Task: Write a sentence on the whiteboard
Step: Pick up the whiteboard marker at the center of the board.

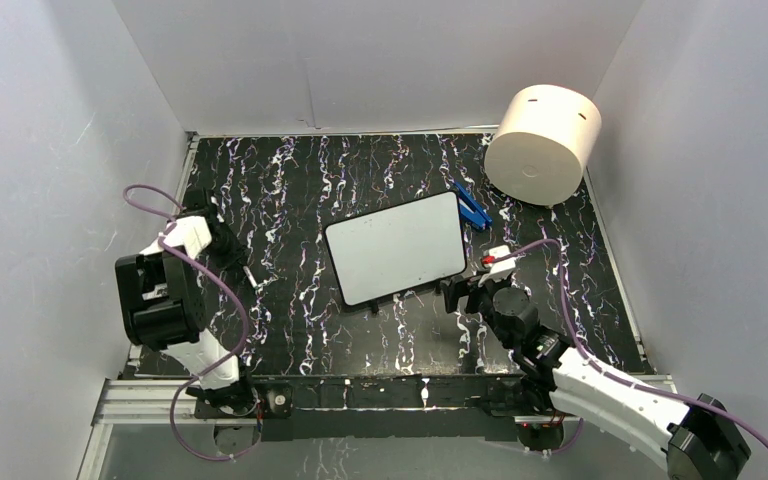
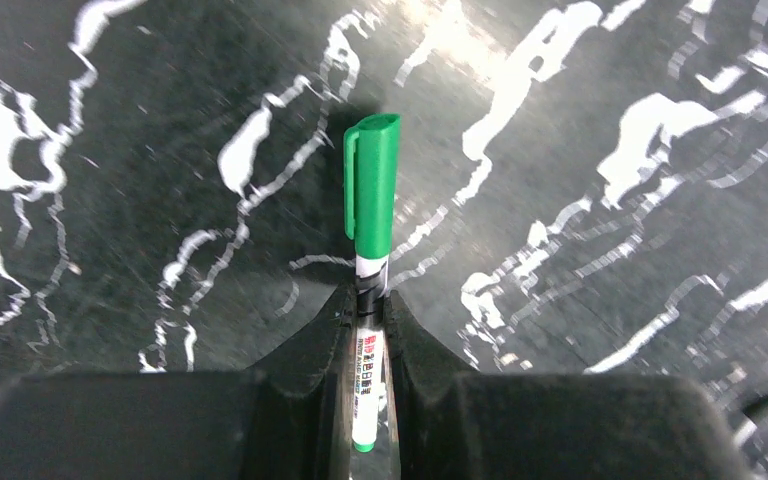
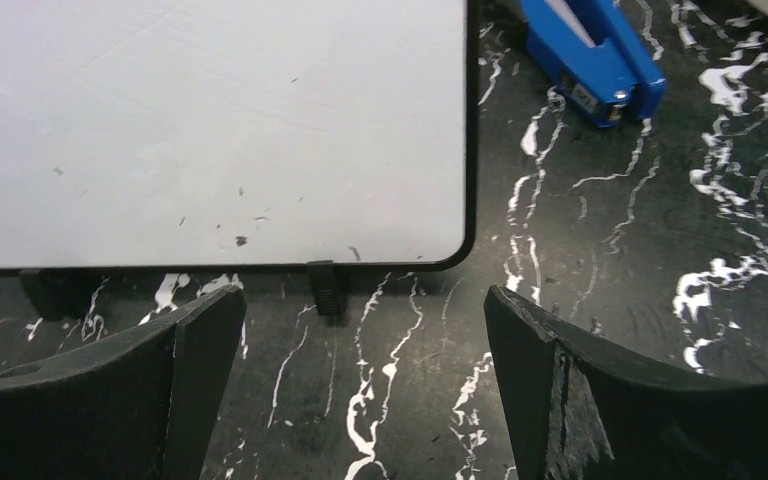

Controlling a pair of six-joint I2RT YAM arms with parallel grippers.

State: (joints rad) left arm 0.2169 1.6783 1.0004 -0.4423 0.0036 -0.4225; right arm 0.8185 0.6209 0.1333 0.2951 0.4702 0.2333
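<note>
The whiteboard (image 1: 395,248) lies mid-table, white with a thin black frame. No sentence is in view; its face (image 3: 210,130) is bare except for small dark specks. My left gripper (image 2: 368,295) is shut on a marker (image 2: 372,200) with a white barrel and a green cap on, just above the table. The cap points away from the wrist. In the top view this gripper (image 1: 232,258) sits left of the board. My right gripper (image 3: 360,310) stands open over bare table just below the board's near right corner, nothing between its fingers; from above it (image 1: 465,292) is beside that corner.
A blue clip-like object (image 1: 473,207) lies off the board's far right corner, also seen in the right wrist view (image 3: 595,55). A big cream cylinder (image 1: 543,143) lies on its side at the back right. White walls enclose the black marbled table (image 1: 290,200).
</note>
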